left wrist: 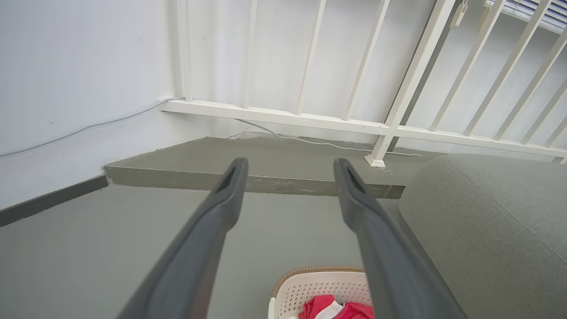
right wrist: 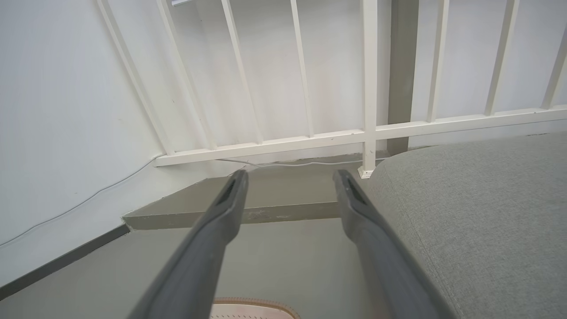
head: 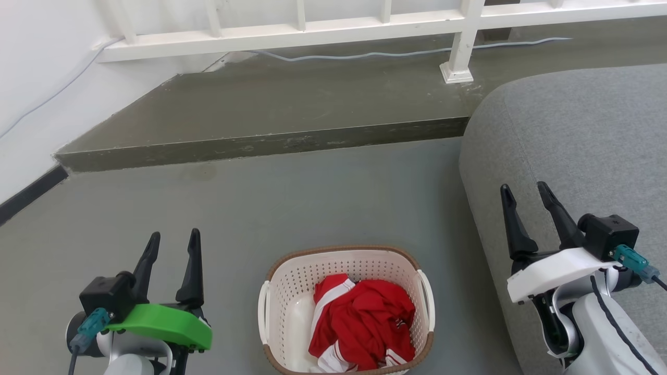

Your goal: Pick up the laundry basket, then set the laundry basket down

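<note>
Inside the laundry basket (head: 293, 281), red-and-white clothing (head: 367, 319)

A home living space: grey fabric sofa (head: 573, 135), white railing (head: 365, 26), concrete floor (head: 312, 198).

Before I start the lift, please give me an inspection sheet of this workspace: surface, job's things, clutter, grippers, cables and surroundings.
Surface: grey floor, smooth, with a faint stain near the step.
Job's things: laundry basket stands upright on the floor between the two grippers, untouched.
Clutter: red and white clothing bundled inside the basket.
Grippers: left gripper open, holding nothing; right gripper open, holding nothing, in front of the sofa.
Cables: grey cable runs along the raised step under the railing.
Surroundings: white railing, raised step, grey sofa right of the basket, white wall on the left.
</note>
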`<state>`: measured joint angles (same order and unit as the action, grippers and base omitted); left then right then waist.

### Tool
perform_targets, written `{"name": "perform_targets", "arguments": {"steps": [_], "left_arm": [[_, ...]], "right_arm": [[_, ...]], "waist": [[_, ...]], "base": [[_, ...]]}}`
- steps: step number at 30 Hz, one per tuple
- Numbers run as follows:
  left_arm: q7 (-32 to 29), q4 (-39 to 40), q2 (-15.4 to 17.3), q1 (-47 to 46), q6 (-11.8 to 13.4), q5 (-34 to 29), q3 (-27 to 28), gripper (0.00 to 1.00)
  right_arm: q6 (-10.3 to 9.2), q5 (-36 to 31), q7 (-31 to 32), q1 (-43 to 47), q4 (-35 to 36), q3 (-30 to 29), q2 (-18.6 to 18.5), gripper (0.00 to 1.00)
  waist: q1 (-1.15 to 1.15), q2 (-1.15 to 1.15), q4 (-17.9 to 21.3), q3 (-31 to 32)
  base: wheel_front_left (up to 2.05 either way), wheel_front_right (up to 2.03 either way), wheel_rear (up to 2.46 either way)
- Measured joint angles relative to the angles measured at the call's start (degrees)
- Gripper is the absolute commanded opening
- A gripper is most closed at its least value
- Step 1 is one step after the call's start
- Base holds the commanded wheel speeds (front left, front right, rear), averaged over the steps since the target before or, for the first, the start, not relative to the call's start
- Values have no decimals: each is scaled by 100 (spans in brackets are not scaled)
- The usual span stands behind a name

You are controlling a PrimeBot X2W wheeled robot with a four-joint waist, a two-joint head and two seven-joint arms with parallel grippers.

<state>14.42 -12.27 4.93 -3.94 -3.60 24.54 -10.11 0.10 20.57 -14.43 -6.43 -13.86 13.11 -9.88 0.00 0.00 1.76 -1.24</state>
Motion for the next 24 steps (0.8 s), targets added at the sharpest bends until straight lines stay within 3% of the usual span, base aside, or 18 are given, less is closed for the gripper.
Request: {"name": "perform_targets", "arguments": {"steps": [10, 11, 24], "left_arm": [[0, 0, -37, 34, -62, -78, 49, 100], [0, -12, -43, 42, -88, -77, 46, 0], [-192, -310, -127, 173, -90, 364, 132, 0]], "right_arm": [[111, -74, 0, 11, 5, -107, 78, 100], [113, -93, 0, 13, -3, -111, 85, 0], [138, 366, 145, 246, -259, -232, 238, 0]], "waist": [[0, 0, 2, -4], [0, 0, 1, -4], [0, 0, -13, 7]], "base": [[0, 0, 0], [0, 0, 0], [0, 0, 0]]}}
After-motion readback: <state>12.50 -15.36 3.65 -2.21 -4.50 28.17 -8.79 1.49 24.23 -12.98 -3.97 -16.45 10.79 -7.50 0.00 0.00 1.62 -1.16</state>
